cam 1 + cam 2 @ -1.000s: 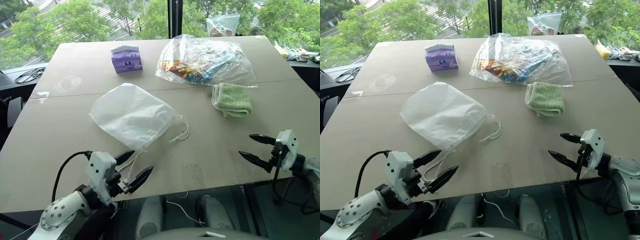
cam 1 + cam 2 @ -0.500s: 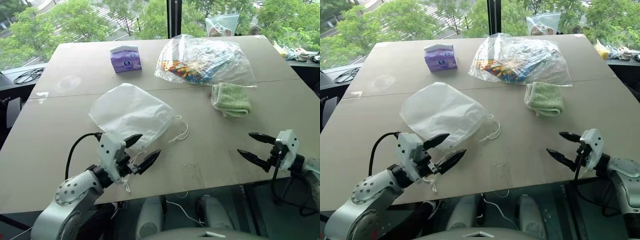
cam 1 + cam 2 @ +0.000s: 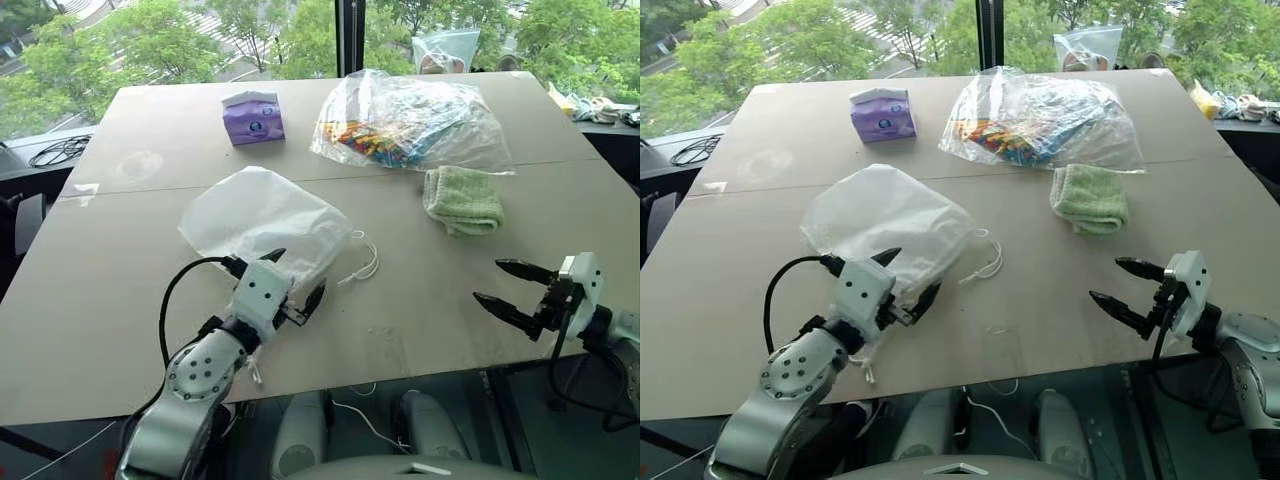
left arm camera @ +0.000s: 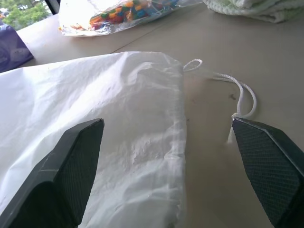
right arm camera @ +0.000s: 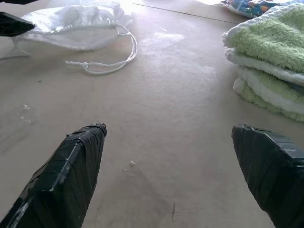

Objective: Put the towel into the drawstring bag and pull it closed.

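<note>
- Towel (image 3: 462,199) is folded on the desk (image 3: 120,300) at about 2 o'clock from desk centre, just below the clear plastic bag's edge. Nothing is holding it, so it's not in the bag yet.
- Drawstring bag (image 3: 262,227) lies flat left of centre, at roughly 9 o'clock from the towel and well apart from it. Its mouth faces 4 o'clock and reads as gathered flat, not spread.
- Cords (image 3: 362,264) trail loose off the mouth in a loop on the desk. They haven't been pulled.
- My read: the task is barely begun. Bag opening, towel insertion and cinching are all left.
- Left gripper (image 3: 296,280) has its jaws wide open and empty. In the left wrist view they straddle the bag's mouth hem, and I can't tell whether they touch the fabric.
- Right gripper (image 3: 511,288) also has its jaws wide open and empty. It hovers near the desk's near-right edge, at 5 o'clock from the towel. The right wrist view shows bare desk between the jaws and the towel ahead.
- Clear plastic bag (image 3: 410,122) of colourful items sits at 12 o'clock from the towel, just beside it and maybe touching. It could snag on a pick from that side.
- Purple tissue packet (image 3: 253,117) is at 12 o'clock from the drawstring bag, well apart and out of the way.
- Thin fabric will probably slide on a one-sided grab, so I'd expect to need both arms at the mouth.
</note>
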`<state>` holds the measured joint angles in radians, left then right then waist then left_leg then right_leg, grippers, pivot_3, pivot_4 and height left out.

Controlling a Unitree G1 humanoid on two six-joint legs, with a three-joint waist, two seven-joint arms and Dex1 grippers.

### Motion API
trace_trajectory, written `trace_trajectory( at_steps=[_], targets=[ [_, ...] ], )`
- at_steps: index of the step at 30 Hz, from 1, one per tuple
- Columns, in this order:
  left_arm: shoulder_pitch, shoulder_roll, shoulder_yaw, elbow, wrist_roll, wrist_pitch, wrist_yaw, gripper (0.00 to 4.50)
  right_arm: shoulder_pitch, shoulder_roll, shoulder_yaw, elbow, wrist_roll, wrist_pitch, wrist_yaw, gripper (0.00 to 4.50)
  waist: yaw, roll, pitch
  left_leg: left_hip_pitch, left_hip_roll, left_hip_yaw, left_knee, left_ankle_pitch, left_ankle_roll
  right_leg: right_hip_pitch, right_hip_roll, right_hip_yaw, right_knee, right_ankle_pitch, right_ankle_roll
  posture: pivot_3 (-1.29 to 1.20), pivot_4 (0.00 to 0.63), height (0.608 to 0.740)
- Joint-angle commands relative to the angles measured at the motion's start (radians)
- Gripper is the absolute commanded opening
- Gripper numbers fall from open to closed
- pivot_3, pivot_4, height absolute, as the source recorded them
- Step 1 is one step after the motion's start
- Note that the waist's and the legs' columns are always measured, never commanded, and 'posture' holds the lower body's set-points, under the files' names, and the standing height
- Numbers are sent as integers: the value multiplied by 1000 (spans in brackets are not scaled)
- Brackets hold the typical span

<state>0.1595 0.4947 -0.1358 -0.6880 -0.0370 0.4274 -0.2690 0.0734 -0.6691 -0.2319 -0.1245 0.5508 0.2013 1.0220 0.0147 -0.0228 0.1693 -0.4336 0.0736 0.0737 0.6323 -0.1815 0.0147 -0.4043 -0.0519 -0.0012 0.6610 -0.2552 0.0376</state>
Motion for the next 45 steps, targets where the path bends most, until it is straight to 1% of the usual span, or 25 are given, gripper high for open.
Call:
trace_trajectory(
  at_steps=[1, 5, 7, 10, 12, 17, 20, 25, 33, 39, 43, 44, 45],
  targets=[
    [-72, 3, -76, 52, 133, -45, 21, 4423, -5, 3, -11, -50, 23, 15, -4, 4500, 0, 0, 0, 0, 0, 0, 0, -1, -1, 0, 0, 0, 0, 0, 1, 0, 150, 740],
    [-108, -20, -102, 103, 205, -53, 43, 4423, 4, 2, -5, -83, 51, 47, 19, 4500, -2, 0, 0, 0, 0, 0, 0, 0, -1, 0, 0, 1, 0, 0, -1, 0, 150, 740],
    [-109, -35, -108, 116, 222, -38, 42, 4423, 7, 8, 4, -117, 73, 67, 28, 4500, -3, 0, 0, -1, 0, 1, -1, 2, 3, 0, 0, 1, 0, 1, -1, 0, 150, 740],
    [-116, -43, -108, 125, 254, -32, 42, 4423, 14, 26, 21, -183, 111, 98, 20, 4500, -2, 0, 0, -1, 1, 0, -2, 2, 3, -1, 1, 1, 0, 0, -1, 0, 150, 740],
    [-126, -34, -120, 130, 302, -49, 46, 4423, 16, 34, 28, -209, 116, 109, 8, 4500, -1, 0, 0, -1, 1, -1, -2, 2, 3, -1, 1, 1, 0, 0, -1, 0, 150, 740],
    [-136, 18, -173, 147, 476, -146, 62, 4423, 18, 28, 17, -218, 116, 122, 0, 4500, -1, 0, 0, -1, 0, 0, -2, 1, 2, -1, -1, 1, 0, 0, -1, 0, 150, 740],
    [-118, 15, -166, 148, 534, -165, 86, 4423, 8, 15, 3, -201, 115, 122, 9, 4500, -1, 0, 0, -1, 0, 1, -2, 0, 0, -1, -2, 1, 0, 1, -1, 0, 150, 740],
    [-61, -62, -122, 178, 554, -185, 175, 4423, -2, 22, 2, -190, 130, 125, 8, 4500, -2, 0, 0, -1, 0, 0, -2, 1, 2, -1, -1, 1, 0, 1, -1, 0, 150, 740],
    [-40, -95, -114, 228, 571, -245, 197, 4423, -31, 27, 1, -172, 124, 117, -2, 4500, -1, 0, 0, -1, 0, 0, -2, 1, 2, -1, -1, 1, 0, 1, -1, 0, 150, 740],
    [-37, -118, -74, 218, 599, -291, 254, 4423, -19, 32, 0, -176, 116, 106, -9, 4500, -1, 0, 0, -2, 0, 0, -2, 2, 3, -1, -1, 0, 0, 1, -1, 0, 150, 740],
    [-49, -134, -55, 228, 607, -300, 261, 4423, -26, 41, 1, -179, 121, 100, -10, 4500, -1, 0, 0, -2, 0, 0, -2, 2, 3, -1, -1, 1, 0, 1, -1, 0, 150, 740],
    [-50, -137, -51, 232, 607, -303, 260, 3926, -29, 43, 1, -181, 124, 100, -10, 4500, -1, 0, 0, -2, 0, 0, -2, 2, 3, -1, -1, 0, 0, 1, -1, 0, 150, 740],
    [-51, -141, -45, 235, 605, -307, 262, 3693, -33, 47, 2, -186, 130, 99, -6, 4500, -1, 0, 0, -2, 0, 0, -2, 2, 3, -1, -1, 0, 0, 1, -1, 0, 150, 740]
  ],
)
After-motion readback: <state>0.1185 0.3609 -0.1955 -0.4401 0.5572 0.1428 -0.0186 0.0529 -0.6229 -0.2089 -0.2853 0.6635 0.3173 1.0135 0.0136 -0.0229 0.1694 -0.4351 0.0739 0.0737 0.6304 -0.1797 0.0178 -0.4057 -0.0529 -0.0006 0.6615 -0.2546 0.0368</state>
